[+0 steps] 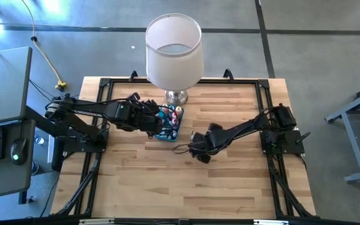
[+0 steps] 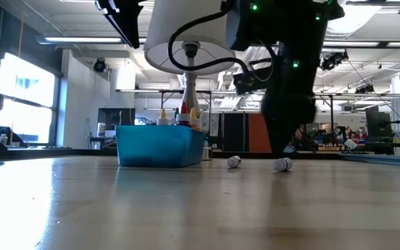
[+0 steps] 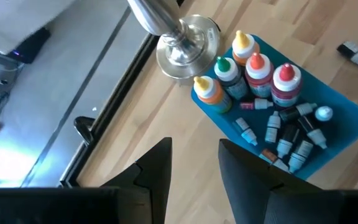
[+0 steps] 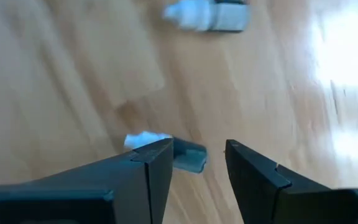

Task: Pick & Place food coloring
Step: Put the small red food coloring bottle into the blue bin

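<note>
The blue tray (image 3: 348,116) stands on the table by the lamp's base and holds the food coloring: several upright dropper bottles (image 3: 258,73) and several small vials (image 3: 286,138) lying flat. My left gripper (image 3: 194,163) hovers open above the table beside the tray, with nothing between its fingers. Two more vials lie on their sides on the bare wood: one (image 4: 207,15) farther off, one (image 4: 190,157) right under my right gripper (image 4: 199,150). That gripper is open and points steeply down; one finger partly hides this vial.
A lamp with a white shade (image 1: 174,50) and a chrome base (image 3: 186,38) stands at the far middle, just behind the tray. A black frame (image 1: 262,94) runs around the table top. The near half of the wooden table (image 1: 180,187) is bare.
</note>
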Robot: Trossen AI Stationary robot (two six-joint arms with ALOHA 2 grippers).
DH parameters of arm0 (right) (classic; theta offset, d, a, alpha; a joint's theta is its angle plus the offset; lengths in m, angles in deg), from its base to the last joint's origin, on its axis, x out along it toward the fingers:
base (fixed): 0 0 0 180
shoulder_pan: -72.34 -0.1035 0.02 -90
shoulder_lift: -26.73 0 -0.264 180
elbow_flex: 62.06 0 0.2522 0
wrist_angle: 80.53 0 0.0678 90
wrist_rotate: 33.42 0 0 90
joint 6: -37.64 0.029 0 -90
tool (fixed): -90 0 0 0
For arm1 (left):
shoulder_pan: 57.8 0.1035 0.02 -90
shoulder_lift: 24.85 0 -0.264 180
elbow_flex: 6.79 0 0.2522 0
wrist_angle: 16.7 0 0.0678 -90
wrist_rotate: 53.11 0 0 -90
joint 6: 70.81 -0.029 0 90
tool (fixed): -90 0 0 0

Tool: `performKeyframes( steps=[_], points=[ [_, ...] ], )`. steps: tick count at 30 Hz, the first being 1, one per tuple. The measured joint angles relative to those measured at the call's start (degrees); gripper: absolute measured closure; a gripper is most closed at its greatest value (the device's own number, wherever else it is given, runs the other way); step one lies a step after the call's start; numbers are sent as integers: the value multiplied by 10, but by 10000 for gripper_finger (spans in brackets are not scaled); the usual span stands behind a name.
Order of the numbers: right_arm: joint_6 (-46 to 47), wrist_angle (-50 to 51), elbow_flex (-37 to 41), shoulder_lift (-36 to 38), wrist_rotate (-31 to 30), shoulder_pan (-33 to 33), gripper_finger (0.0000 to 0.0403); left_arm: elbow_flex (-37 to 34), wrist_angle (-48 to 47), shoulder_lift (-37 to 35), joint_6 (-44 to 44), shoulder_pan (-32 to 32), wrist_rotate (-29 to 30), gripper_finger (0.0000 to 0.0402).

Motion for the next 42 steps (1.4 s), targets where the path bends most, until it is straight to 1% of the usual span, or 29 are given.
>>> performKeyframes(
  steps=[3,7,10,13,15,16,18,22,23,25,27,29,33,39,42],
  points=[
    [-100,9,0,1,13,2,261,0,0,0,3,0,-11,273],
    [-204,27,0,5,24,11,261,0,1,0,11,0,-23,273],
    [-252,25,1,20,29,21,261,0,1,0,14,0,-26,273],
    [-289,26,1,53,33,29,261,0,1,0,15,0,-26,273],
    [-332,16,7,77,36,31,261,0,1,0,15,0,-26,273],
    [-364,5,15,90,44,32,261,0,0,0,15,0,-26,273],
    [-434,-25,38,111,80,34,261,0,1,0,15,0,-27,273],
    [-546,-153,112,135,180,44,261,0,1,0,15,0,-27,273],
    [-571,-186,129,136,191,46,261,0,1,0,15,0,-27,273],
    [-615,-246,158,136,194,53,261,0,2,0,16,0,-27,273],
    [-647,-281,181,136,198,60,261,0,3,0,16,0,-28,273],
    [-670,-294,196,136,211,69,261,0,3,0,16,0,-34,273],
    [-683,-283,203,136,232,85,261,0,5,0,23,0,-39,273],
    [-724,-281,204,132,285,108,267,0,5,0,31,0,-39,273],
    [-742,-282,219,130,286,124,269,0,5,0,32,0,-39,273]
  ],
)
